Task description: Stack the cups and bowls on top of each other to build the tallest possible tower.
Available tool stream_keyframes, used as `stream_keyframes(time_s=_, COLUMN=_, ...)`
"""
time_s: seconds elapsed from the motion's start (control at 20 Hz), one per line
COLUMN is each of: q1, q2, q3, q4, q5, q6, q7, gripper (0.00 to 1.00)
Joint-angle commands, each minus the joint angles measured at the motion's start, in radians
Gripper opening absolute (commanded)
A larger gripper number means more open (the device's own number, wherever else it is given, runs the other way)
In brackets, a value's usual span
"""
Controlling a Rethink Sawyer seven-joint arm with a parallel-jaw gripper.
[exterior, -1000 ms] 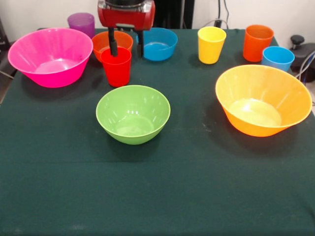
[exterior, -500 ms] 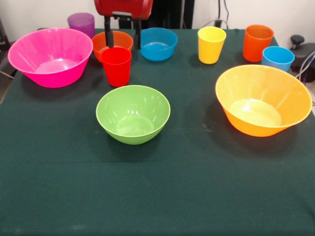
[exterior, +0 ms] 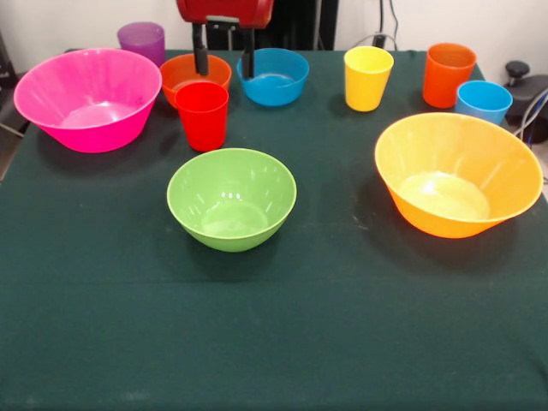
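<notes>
Front view: dark green tablecloth [exterior: 282,342] under 5 cups and 5 bowls, white wall [exterior: 68,21] behind, empty gripper [exterior: 224,67] spread.

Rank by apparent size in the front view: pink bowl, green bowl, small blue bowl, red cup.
1. pink bowl
2. green bowl, though it sits nearer the camera
3. small blue bowl
4. red cup, narrowest

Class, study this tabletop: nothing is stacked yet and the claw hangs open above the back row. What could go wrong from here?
1. The claw hangs open between the small orange bowl and the blue bowl; coming straight down, a finger could clip either rim.
2. The red cup stands close against the small orange bowl, so reaching for one may nudge the other.
</notes>
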Motion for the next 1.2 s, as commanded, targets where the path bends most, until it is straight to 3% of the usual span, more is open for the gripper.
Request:
stream_keyframes(time_s=0.05, q1=0.007, q2=-0.002, q3=0.049, q4=0.090, q5=-0.006, q6=-0.006, q7=0.002, gripper=1.00)
stream_keyframes(time_s=0.65, q1=-0.016, q2=-0.002, q3=0.054, q4=0.107, q5=-0.016, q6=-0.023, q7=-0.014, gripper=1.00)
stream_keyframes(time_s=1.2, q1=-0.037, q2=0.063, q3=0.044, q4=0.088, q5=-0.059, q6=-0.085, q7=-0.024, gripper=1.00)
